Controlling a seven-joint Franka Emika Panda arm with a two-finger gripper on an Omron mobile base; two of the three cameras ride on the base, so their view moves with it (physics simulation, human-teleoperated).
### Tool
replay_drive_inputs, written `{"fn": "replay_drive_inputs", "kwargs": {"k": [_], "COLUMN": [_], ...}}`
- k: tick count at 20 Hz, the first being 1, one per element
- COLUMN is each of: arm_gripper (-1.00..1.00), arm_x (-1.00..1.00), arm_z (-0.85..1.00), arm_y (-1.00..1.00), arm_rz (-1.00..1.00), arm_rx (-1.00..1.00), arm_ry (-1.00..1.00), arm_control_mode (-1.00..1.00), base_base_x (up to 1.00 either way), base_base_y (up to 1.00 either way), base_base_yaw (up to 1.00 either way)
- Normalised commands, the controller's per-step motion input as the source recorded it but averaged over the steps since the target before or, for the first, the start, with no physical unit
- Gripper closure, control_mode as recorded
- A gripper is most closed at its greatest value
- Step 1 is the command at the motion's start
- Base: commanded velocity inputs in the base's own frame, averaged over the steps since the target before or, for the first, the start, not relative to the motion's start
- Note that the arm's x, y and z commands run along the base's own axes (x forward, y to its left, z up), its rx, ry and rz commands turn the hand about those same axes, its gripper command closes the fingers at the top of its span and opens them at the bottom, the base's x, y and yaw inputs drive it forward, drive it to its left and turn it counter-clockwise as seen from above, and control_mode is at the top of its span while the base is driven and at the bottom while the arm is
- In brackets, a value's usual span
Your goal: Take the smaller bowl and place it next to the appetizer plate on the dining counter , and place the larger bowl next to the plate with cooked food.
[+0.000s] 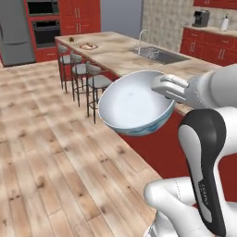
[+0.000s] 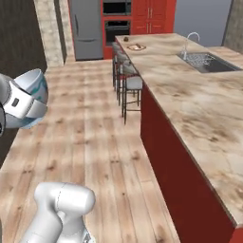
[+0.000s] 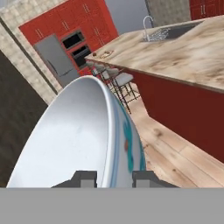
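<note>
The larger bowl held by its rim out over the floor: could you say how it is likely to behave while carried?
The larger bowl looks rigid and glossy, so it may slip. The gripper pinches only one edge of the rim, so the deep body could swing or tilt. It hangs above the wooden floor, and a drop would probably break it.

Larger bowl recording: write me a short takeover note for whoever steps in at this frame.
Gripper: jaws shut on the rim of the deep white bowl with blue-green pattern, carried in the air over the wooden floor beside the beige marble dining counter.
A red-rimmed plate with food sits at the counter's far end, above the stools.
Done: larger bowl picked up.
Left: carry it to the far end and set it beside its plate. Smaller bowl's status can't be judged here.
</note>
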Motion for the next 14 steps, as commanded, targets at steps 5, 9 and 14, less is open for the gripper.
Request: {"fn": "replay_drive_inputs", "kwargs": {"k": [5,9,14], "arm_gripper": [1.00,1.00,1.00], "arm_x": [0.00,0.00,0.00], "arm_z": [0.00,0.00,0.00], "arm_y": [0.00,0.00,0.00], "arm_rz": [0.00,0.00,0.00], "arm_rx": [0.00,0.00,0.00], "arm_ry": [0.00,0.00,0.00], "arm_control_mode": [1.00,1.00,1.00], "base_base_x": [1.00,0.95,0.87], "base_base_y": [0.88,1.00,1.00], "base_base_yaw": [-0.46,-0.48,-0.46]}}
